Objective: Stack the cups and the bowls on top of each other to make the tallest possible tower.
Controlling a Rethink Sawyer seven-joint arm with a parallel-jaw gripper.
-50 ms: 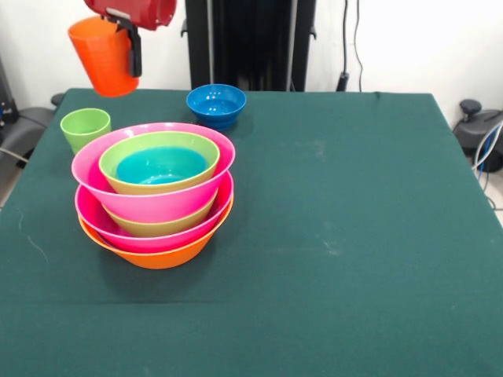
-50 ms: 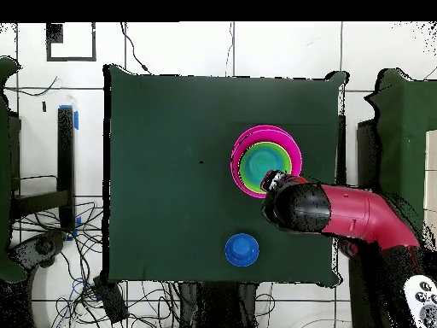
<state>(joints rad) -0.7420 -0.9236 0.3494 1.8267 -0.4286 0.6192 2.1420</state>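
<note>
Gripping a glossy orange-red cup (image 1: 103, 56), tilted and airborne, the end effector (image 1: 130, 43) hangs above the table.

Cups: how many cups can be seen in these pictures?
2. The orange cup hangs in the tool, above the table near the tower. The green cup stands on the table beside the tower.

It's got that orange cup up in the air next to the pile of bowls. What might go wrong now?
1. The orange cup hangs tilted in the gripper, gripped at one side; it might slip or land crooked.
2. The tower leans a bit, bowls sitting unevenly, so a hard placement could shift it.
3. The green cup stands close beside the tower and could be knocked on the way down.
</note>
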